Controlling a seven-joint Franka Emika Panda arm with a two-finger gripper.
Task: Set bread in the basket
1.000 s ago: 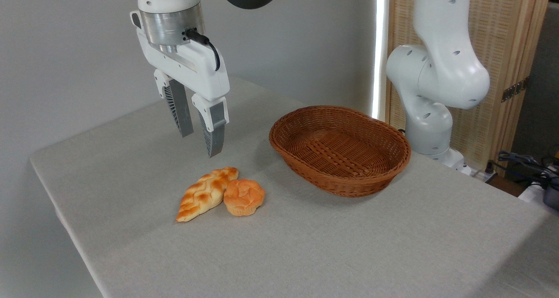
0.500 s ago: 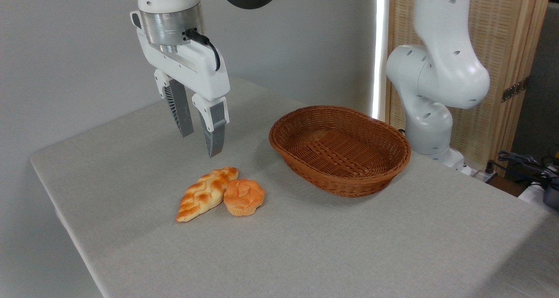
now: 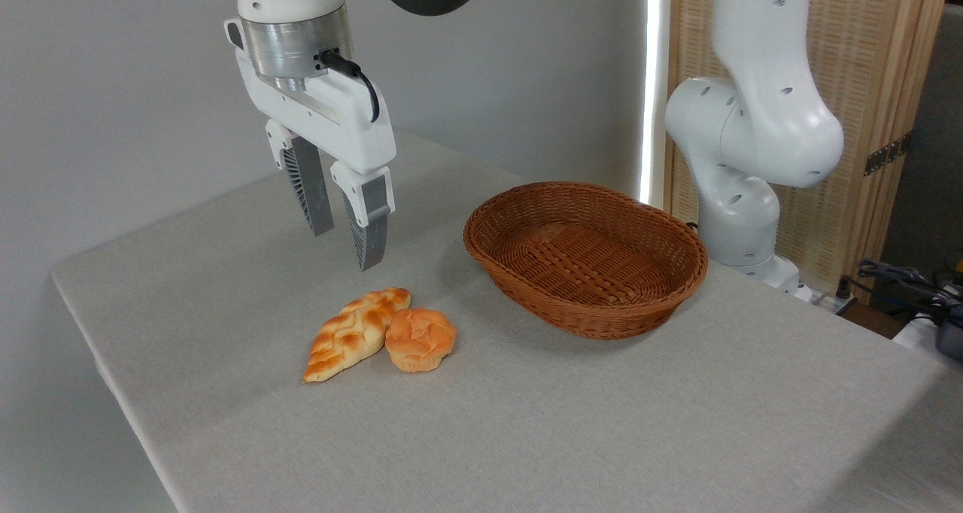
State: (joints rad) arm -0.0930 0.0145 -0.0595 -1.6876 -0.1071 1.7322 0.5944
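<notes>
Our white two-finger gripper (image 3: 344, 248) hangs unclenched, holding nothing, above the braided golden loaf, which sits left of the oval brown wicker basket (image 3: 585, 258), touching a small orange-golden knotted bun.

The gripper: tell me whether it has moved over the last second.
No. The gripper hangs open at the same height above the braided loaf, its fingertips no nearer the basket rim than before.

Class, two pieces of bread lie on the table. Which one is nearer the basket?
The small round bun; the long braided loaf lies farther from the basket.
</notes>
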